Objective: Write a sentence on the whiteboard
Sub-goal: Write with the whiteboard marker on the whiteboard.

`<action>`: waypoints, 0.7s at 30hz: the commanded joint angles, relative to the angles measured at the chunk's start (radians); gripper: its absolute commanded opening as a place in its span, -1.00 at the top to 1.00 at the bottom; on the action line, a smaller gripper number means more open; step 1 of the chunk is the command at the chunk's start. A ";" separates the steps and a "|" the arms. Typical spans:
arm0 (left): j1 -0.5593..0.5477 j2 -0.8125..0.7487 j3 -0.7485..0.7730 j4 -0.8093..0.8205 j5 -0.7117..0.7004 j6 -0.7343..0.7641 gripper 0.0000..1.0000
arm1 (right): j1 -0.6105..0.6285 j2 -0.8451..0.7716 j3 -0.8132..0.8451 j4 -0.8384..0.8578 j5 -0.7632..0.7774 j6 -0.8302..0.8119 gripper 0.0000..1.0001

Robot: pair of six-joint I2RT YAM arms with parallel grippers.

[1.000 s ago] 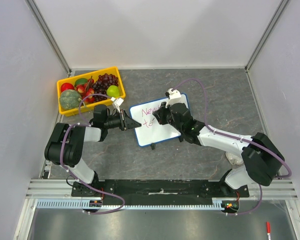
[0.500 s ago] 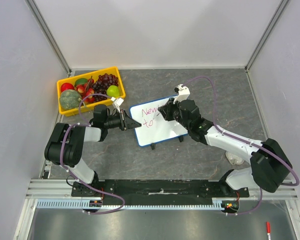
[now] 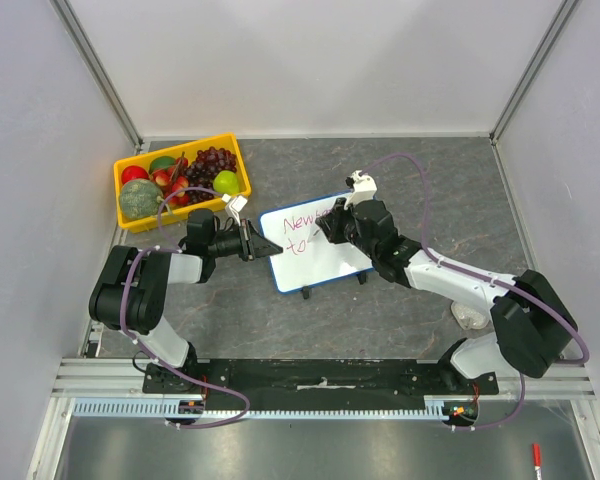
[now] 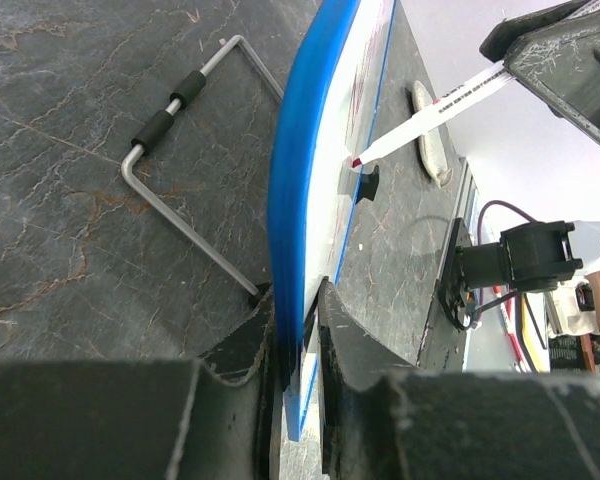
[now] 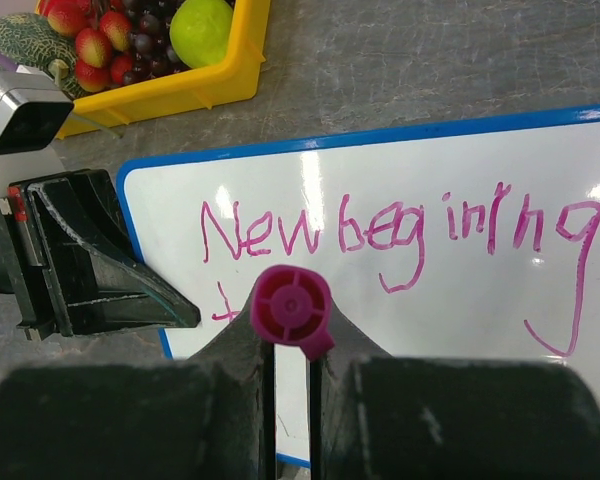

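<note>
One board, one marker: the left gripper, reaching sideways, clamps the board's edge; the right gripper, angled down, pinches the marker.

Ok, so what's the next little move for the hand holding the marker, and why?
Probably stroke the next letter just right of the "to" on the lower line. In the sentence, the top line reads "New beginning" and the lower is barely begun; the marker tip in the right hand sits at the whiteboard, whose edge the left hand clamps.
</note>
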 commanded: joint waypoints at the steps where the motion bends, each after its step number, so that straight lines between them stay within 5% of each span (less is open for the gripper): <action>1: -0.002 -0.007 0.012 -0.041 -0.042 0.074 0.96 | -0.003 -0.001 -0.008 0.039 0.038 0.002 1.00; 21: -0.004 -0.007 0.012 -0.045 -0.044 0.075 0.96 | -0.003 0.028 -0.025 0.042 0.001 -0.007 1.00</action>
